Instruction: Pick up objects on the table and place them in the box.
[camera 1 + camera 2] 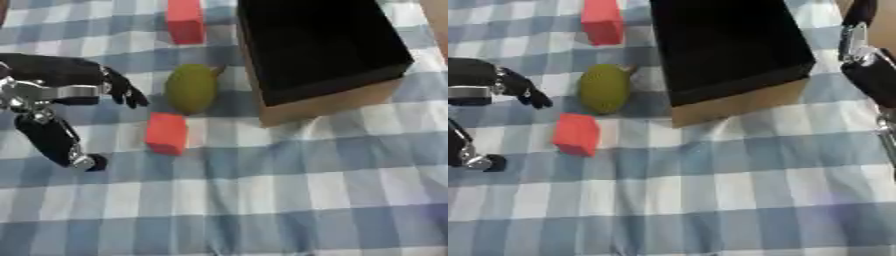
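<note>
A blue-and-white checked tablecloth (262, 200) covered most of the work surface, its squares running slightly askew across the view. The cloth lay mostly flat, with a few soft wrinkles near the middle. At the far right corner a strip of bare brownish surface (435, 12) showed beyond the cloth's edge.

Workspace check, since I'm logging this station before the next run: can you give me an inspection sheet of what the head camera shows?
Surface: blue and white checked cloth, lying flat.
Job's things: green fruit and two red blocks, the near one, the far one, all on the cloth left of the box; box interior dark, contents not visible.
Clutter: nothing seen.
Hands: left hand left of the fruit, open, holding nothing; right arm at the right edge, its hand partly visible.
Cables: nothing seen.
Surroundings: nothing seen.
</note>
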Robot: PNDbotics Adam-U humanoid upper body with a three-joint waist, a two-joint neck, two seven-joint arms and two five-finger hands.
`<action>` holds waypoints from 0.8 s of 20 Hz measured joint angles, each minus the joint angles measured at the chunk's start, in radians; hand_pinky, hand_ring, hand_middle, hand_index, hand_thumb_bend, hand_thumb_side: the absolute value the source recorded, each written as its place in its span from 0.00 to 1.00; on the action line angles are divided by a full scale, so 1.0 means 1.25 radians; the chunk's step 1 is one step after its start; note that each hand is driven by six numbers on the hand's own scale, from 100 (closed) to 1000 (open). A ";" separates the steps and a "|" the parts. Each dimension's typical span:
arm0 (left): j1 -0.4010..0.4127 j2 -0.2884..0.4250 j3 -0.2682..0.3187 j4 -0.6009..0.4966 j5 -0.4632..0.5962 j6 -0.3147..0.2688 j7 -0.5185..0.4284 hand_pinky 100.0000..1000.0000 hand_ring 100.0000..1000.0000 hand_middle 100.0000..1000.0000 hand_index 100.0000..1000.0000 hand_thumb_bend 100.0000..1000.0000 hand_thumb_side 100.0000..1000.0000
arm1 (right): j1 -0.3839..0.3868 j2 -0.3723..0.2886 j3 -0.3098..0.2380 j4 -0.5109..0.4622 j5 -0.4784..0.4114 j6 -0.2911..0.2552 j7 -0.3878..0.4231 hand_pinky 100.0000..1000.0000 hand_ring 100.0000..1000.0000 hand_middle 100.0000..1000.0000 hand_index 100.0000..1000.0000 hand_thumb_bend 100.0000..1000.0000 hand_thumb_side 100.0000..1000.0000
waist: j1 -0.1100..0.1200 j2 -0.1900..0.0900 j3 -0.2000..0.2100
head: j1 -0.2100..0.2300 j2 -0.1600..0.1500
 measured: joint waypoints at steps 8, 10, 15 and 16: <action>-0.018 -0.058 -0.027 0.078 -0.037 -0.015 -0.014 0.86 0.82 0.76 0.91 0.52 0.00 | -0.001 0.007 0.000 0.000 -0.005 0.002 0.003 0.87 0.97 0.41 0.85 0.00 0.41 | 0.002 0.000 -0.010 | 0.006 0.000; -0.026 -0.075 -0.031 0.095 -0.045 -0.017 -0.014 0.87 0.82 0.77 0.91 0.52 0.00 | -0.001 0.007 0.000 0.000 -0.006 0.003 0.004 0.87 0.97 0.41 0.85 0.00 0.41 | 0.004 0.000 -0.011 | 0.007 0.000; -0.035 -0.110 -0.036 0.129 -0.054 -0.019 -0.008 0.87 0.82 0.77 0.91 0.53 0.00 | -0.004 0.009 0.000 0.000 -0.007 0.004 0.006 0.87 0.98 0.41 0.85 0.00 0.41 | 0.006 0.000 -0.015 | 0.010 0.000; -0.037 -0.115 -0.038 0.134 -0.054 -0.019 -0.009 0.87 0.82 0.76 0.91 0.53 0.00 | -0.005 0.011 0.000 0.000 -0.007 0.005 0.006 0.87 0.98 0.41 0.85 0.00 0.41 | 0.006 0.000 -0.016 | 0.010 0.000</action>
